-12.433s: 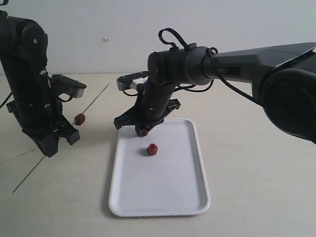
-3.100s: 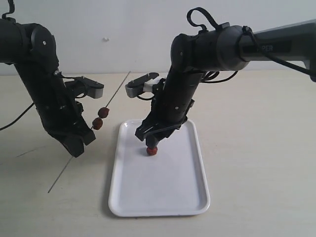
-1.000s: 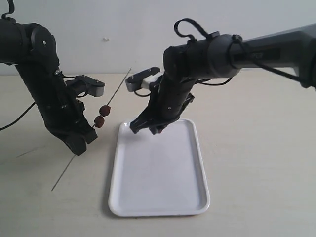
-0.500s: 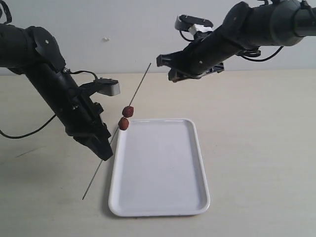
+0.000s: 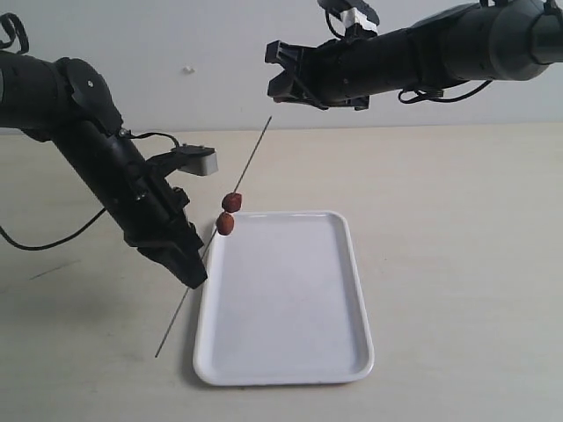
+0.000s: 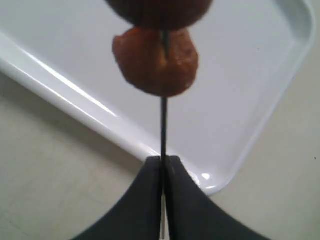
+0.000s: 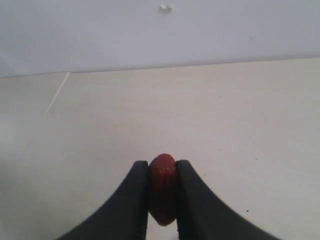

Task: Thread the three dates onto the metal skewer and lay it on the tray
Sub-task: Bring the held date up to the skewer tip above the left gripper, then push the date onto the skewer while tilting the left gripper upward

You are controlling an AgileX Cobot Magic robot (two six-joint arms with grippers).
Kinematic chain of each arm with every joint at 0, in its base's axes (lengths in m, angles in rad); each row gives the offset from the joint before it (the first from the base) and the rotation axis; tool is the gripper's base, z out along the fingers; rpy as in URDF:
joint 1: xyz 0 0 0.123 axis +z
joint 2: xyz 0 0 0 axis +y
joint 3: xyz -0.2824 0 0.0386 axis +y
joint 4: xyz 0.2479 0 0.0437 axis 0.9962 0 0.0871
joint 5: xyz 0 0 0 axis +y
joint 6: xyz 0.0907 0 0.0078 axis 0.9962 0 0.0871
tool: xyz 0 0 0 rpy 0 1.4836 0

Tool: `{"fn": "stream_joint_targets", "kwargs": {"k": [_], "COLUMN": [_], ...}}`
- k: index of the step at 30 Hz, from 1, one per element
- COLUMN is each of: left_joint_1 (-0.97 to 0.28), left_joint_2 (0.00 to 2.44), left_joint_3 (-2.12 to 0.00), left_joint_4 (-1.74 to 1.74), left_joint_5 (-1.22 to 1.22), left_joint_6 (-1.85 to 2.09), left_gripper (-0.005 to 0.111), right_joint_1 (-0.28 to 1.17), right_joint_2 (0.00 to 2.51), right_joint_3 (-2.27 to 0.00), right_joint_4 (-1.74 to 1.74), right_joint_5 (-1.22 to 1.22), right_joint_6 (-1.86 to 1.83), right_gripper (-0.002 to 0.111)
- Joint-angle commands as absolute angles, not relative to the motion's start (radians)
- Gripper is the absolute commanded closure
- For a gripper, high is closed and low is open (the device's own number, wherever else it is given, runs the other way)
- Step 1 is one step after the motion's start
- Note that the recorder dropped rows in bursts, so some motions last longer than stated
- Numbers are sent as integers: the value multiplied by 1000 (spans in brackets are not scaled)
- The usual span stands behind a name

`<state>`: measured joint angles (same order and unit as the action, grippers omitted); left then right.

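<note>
- Main risk: the third date (image 7: 163, 187) misses the tip of the skewer (image 5: 252, 158). The rod is very thin, so a slight offset between the arms would let the tip slide past the fruit or prick it off-centre.
- Second risk: the skewer is gripped low on its length, with a long free span above. If you push the date on hard, expect the rod to bend or swivel in the grip.
- Third risk: the pinched date may squirt out or split under the push. It would then drop from high above the desk (image 5: 457, 264).
- Fourth risk: the two threaded dates, upper (image 5: 231, 201) and lower (image 5: 226, 223), could be driven down the rod toward the left jaws.
- Left jaws: pressed together on the skewer, just below the lower date in the wrist view. They touch nothing else.
- Right jaws: parted only by the width of the third date, which they pinch between the pads. They are raised just above the skewer's upper tip.
- Skewer: slanted in the air, its lower end pointing at the desk left of the tray (image 5: 290, 308). The threaded dates sit touching one another, near the tray's far left corner.
- Tray: lies bare on the desk.
</note>
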<state>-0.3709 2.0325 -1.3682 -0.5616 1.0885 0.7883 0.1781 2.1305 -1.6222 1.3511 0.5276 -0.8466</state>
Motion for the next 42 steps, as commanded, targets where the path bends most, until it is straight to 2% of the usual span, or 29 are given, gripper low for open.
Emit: {"fn": "stream_joint_targets", "kwargs": {"k": [1,20,42], "left_joint_1": [-368,-357,-359], "left_joint_2": [2035,2035,2035], "left_joint_3": [-1372,-1372,-1372], "left_joint_4": [-571,-535,-546], "left_joint_5": [1057,996,996], "left_joint_6": [784,717,726], "left_gripper": [107,107,107], "right_joint_1": [175,125,168], "right_joint_2": [2120,2118,2137], "right_joint_3": [-1624,-1624,-1624], "right_joint_4": [1370,1400,1462], "right_joint_5": [580,733,715], "right_joint_6": [-863,-863,-876], "right_gripper": [100,100,100]}}
